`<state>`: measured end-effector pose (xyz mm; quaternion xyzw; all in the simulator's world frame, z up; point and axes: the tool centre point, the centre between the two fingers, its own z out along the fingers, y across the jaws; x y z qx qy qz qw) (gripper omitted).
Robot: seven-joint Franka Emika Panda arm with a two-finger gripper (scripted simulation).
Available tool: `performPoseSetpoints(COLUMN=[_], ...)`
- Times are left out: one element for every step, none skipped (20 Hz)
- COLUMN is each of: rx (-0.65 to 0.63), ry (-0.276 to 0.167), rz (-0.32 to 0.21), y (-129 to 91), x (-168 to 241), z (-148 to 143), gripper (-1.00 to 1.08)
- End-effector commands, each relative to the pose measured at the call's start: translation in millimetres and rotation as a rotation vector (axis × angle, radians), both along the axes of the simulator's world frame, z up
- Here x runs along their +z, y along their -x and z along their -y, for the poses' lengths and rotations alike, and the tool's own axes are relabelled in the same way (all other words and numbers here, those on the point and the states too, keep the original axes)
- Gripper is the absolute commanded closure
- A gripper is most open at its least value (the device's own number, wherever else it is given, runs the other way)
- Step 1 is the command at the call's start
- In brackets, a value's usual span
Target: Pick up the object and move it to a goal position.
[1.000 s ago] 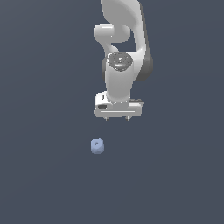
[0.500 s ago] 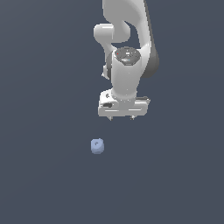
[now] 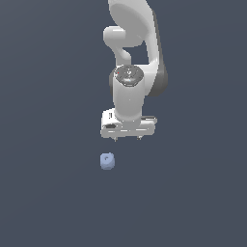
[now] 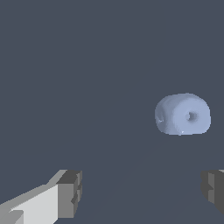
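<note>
A small, pale periwinkle-blue object (image 3: 107, 161), rounded like a short barrel, lies alone on a plain dark slate-grey bench (image 3: 43, 193). In the wrist view the object (image 4: 183, 114) shows a soft, lumpy outline and a small circular dimple in the middle of the face turned toward the camera. Nothing touches it. In the exterior view it sits a little below the arm's hand and toward the exterior view's left of it, near but clearly apart, with bare bench between them. The white Franka arm (image 3: 132, 58) comes down from the top of the exterior view, its wrist pointing downward and ending in a wide, flat white gripper (image 3: 127, 139). Only two tiny dark tips show beneath that hand in this view, so their height above the bench is hard to judge. The wrist view is clearer: the two dark grey fingers (image 4: 70, 194) stand far apart at opposite edges of the picture, spread wide with nothing held between them. The object lies beyond the fingers' tips, closer to one finger than the other, not between them.
</note>
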<state>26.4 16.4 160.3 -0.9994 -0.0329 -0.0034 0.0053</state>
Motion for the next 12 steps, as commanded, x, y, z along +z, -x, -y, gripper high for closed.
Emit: performPoseSetpoints(rx=[0.012,0.018,0.025,0.032,0.038,0.044,0.050,0.055,0.059,0.064,0.068,0.071], ry=[0.001,0.002,0.003,0.004,0.004,0.005,0.006,0.007,0.007,0.008,0.008,0.009], rz=[-0.001,-0.001,-0.002,-0.002,-0.003,-0.003,-0.003,-0.004,-0.004,-0.004,-0.005,-0.005], y=[-10,-14,-19,-23,-27,-31,-34,-37,-39,-41,-43,-45], x=[-10,-15,-20,-25,-31,-36,-40,-45,-49,-52,-56,-59], z=[13,20,26,33,40,46,52,58,63,68,72,76], gripper=[-0.92,-0.92,-0.92,-0.92,-0.92,-0.92,-0.92,-0.92,-0.92,-0.92,-0.92,-0.92])
